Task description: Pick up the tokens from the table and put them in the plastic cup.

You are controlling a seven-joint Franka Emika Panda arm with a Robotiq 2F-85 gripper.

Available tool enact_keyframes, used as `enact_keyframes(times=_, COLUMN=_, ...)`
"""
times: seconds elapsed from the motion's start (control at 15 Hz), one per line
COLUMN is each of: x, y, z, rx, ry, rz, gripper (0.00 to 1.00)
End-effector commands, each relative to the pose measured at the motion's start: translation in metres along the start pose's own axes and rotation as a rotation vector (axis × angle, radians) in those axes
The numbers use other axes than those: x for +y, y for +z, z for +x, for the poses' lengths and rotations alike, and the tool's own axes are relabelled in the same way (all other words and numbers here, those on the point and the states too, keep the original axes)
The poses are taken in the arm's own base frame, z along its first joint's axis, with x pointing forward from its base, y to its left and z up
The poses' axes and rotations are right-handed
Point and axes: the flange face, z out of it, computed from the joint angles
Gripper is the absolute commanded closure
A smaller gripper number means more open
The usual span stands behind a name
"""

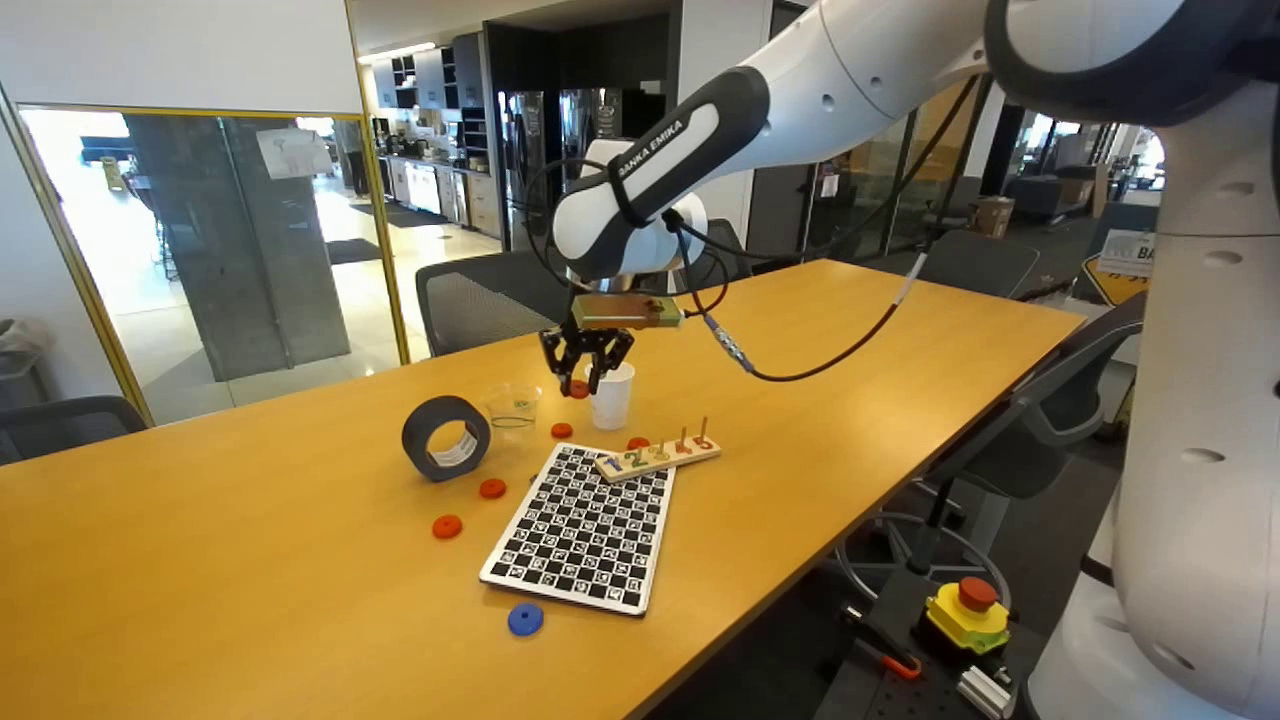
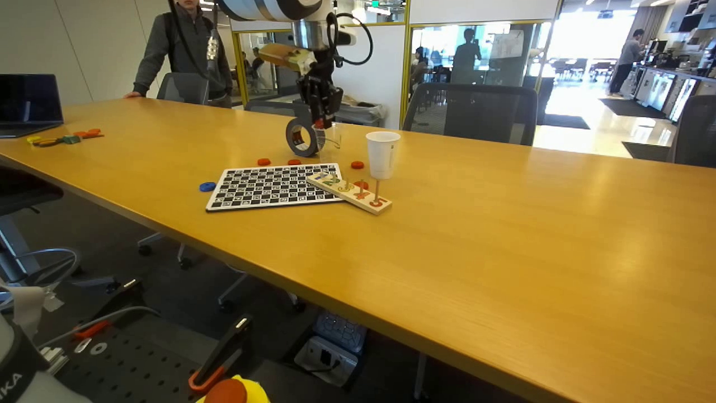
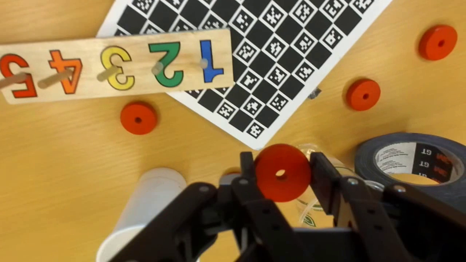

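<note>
The gripper (image 3: 282, 163) pinches a red token (image 3: 283, 189) above the table (image 1: 250, 560)

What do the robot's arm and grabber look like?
The arm is white and rounded, with black patches and white lettering ending in EMIKA. A looping black cable hangs from it. The gripper is black, with two jointed fingers.

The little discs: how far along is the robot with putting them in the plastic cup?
Done: one red disc is lifted off the table. No disc shows through the clear cup; the bottom of the white cup is out of sight, so I can't tell there.

In hand: that disc, pinched between the jaws.

Left: dropping it in, then four red discs and a blue disc on the table.
</note>
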Motion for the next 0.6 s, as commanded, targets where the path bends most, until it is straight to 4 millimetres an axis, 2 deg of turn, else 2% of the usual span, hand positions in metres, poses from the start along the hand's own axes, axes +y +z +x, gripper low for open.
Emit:
enact_keyframes(times=0.0, x=-0.027, y=0.01, z=0.045, rx=-0.017, ry=-0.035, rz=-0.003, gripper=0.78)
enact_keyframes(times=0.27, x=-0.042, y=0.018, z=0.073, rx=-0.049, ry=-0.068, rz=0.003, gripper=0.78)
enact_keyframes(times=0.53, x=-0.048, y=0.024, z=0.092, rx=-0.07, ry=-0.088, rz=-0.003, gripper=0.78)
